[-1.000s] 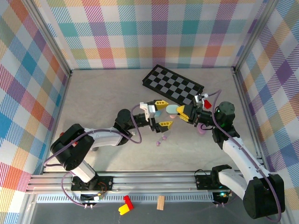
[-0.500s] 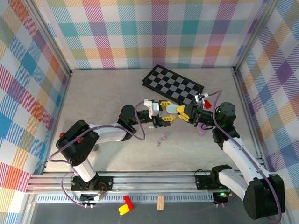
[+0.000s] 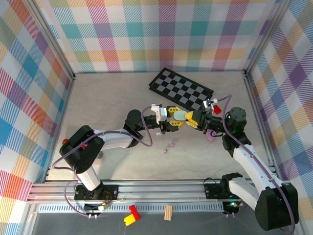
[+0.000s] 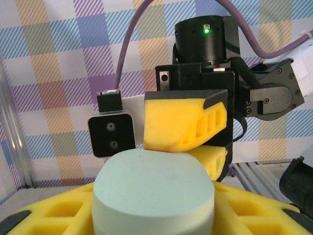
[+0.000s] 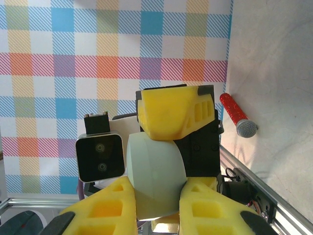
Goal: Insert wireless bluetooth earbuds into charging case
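A pale mint pebble-shaped charging case (image 3: 179, 115) hangs above the table's middle, gripped from the right. My left gripper (image 3: 173, 117) is closing on its left end, the yellow fingers (image 4: 264, 215) around the case (image 4: 154, 188). From the right, my right gripper (image 3: 190, 118) is shut on the same case (image 5: 154, 176), one finger (image 5: 102, 210) on each flank. Each wrist view faces the other gripper's yellow fingers (image 4: 183, 122) across the case. Two tiny purple earbuds (image 3: 171, 145) lie on the table just in front of and below the grippers.
A black-and-grey checkerboard (image 3: 181, 89) lies behind the grippers. A pinkish-purple case (image 3: 211, 135) sits under my right arm. A red toy microphone (image 5: 237, 117) lies on the table. A red-yellow block (image 3: 130, 214) and a wooden block (image 3: 168, 212) rest beyond the front rail.
My left gripper has moved right to the mint case and its wide-open fingers are closing onto it. The right gripper has kept its hold and stayed still.
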